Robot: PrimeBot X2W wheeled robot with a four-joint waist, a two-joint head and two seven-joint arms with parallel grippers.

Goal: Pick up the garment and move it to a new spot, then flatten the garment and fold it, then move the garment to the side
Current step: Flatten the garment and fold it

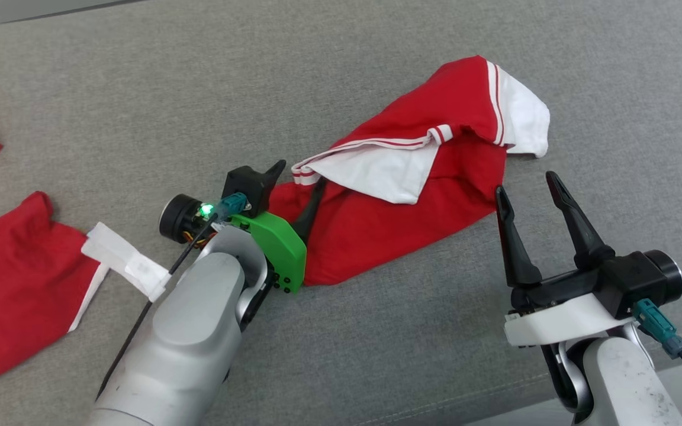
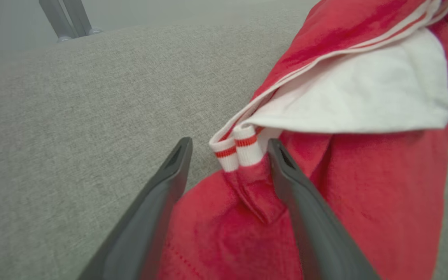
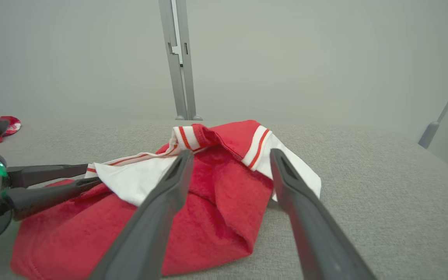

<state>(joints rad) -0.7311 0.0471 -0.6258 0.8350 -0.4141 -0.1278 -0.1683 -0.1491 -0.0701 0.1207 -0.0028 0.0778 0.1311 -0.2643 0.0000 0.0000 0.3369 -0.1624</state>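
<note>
Slippage threatens: left tool, wide open astride the striped cuff, may catch only that cuff and drag the crumpled red shirt lying mid-way across the bench; right tool hangs wide open beside its right end.

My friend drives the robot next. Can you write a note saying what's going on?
Left claw: open, straddling the striped cuff of the red garment.
Right claw: open, just off the garment's edge, holding nothing.
Garment: crumpled on the grey cushion; a second garment lies at the left.
Done: nothing gripped yet.
Left: pick up, move, flatten, fold, set aside.
</note>
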